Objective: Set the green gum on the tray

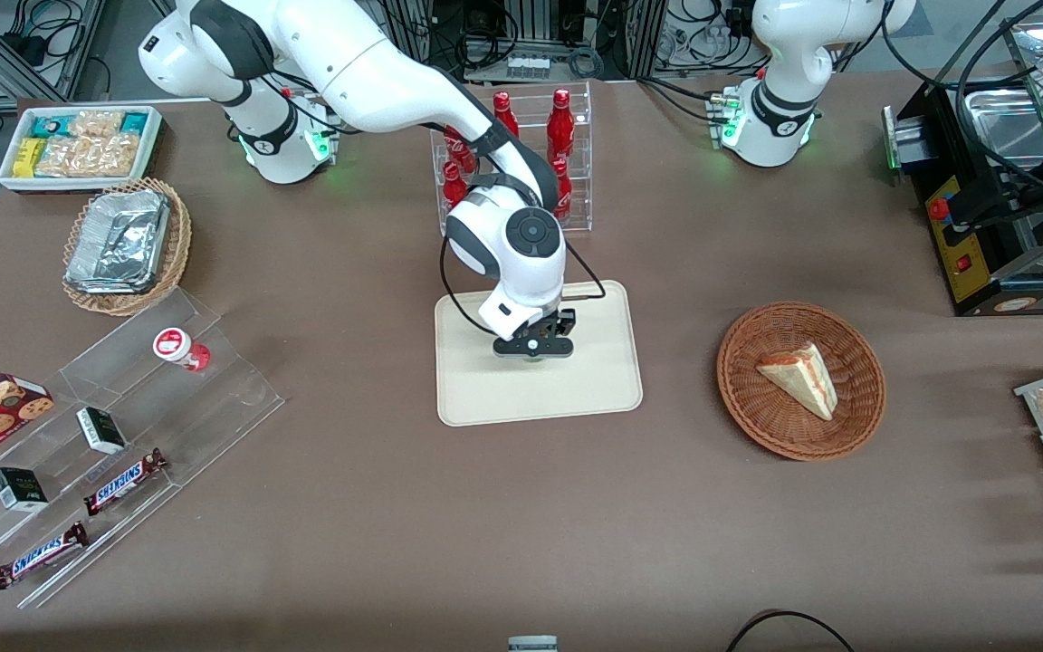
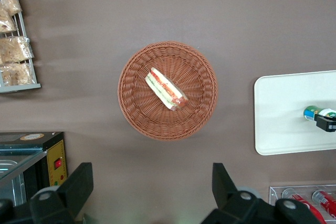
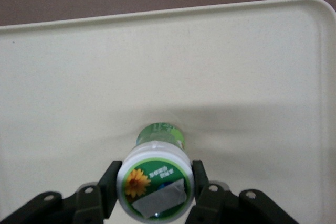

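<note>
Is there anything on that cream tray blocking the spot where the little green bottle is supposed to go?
Nothing visible does. The gripper hangs over the middle of the tray, shut on the green gum, and the tray surface under and around the bottle is bare.

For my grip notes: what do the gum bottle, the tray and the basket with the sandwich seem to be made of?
Gum, held in the gripper over the tray: probably plastic, glossy white lid, printed label. Tray: likely matte cream plastic, smooth, moulded rim. Basket: woven brown wicker, weave visible.
</note>
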You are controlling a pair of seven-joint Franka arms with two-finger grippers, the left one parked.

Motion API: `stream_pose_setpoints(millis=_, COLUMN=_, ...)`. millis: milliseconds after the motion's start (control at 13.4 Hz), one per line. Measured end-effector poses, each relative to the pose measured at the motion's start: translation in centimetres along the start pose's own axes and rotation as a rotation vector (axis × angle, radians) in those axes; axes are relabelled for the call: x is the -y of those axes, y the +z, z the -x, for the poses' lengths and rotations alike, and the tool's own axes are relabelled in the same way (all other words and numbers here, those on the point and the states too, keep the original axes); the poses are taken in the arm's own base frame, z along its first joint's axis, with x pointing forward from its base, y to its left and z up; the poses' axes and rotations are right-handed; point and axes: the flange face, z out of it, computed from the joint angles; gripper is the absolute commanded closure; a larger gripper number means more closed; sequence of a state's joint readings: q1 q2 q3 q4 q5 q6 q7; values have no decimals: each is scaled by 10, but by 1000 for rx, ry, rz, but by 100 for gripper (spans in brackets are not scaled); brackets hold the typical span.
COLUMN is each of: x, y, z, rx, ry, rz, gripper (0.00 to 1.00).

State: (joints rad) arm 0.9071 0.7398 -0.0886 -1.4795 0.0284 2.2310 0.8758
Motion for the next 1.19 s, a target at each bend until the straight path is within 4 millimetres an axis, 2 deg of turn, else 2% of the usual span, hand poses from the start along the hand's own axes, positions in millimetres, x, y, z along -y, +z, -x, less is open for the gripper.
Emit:
stream_pose_setpoints(millis=149, x=0, y=2, z=0, rx=6, ry=7, rz=-4, gripper=72)
stream_pose_setpoints(millis=224, x=0, y=2, z=0, rx=7, ry=10, rz=-7, gripper=46)
stream_pose_setpoints(millis=298, x=0, y=2, z=-1, rx=7, ry=13, rz=-11, gripper=14)
stream_pose_setpoints(millis=373, x=0, y=2, z=-1, rx=6, ry=14, rz=-14, gripper=1)
stream_pose_setpoints(millis=596, x=2, y=-1, z=-3, rx=-2, ry=16, rz=-25, gripper=1)
stream_pose_setpoints(millis=820, x=-1, y=-19, z=-16, rx=-26, ry=32, rz=-47, gripper=1)
stream_pose_setpoints(millis=969, x=-14, y=-54, z=-34, rx=-49, ry=61, rz=-72, gripper=0)
stream_pose_setpoints(millis=1193, x=-65, y=-128, z=-65, rx=-17, ry=115, rz=-49, gripper=0)
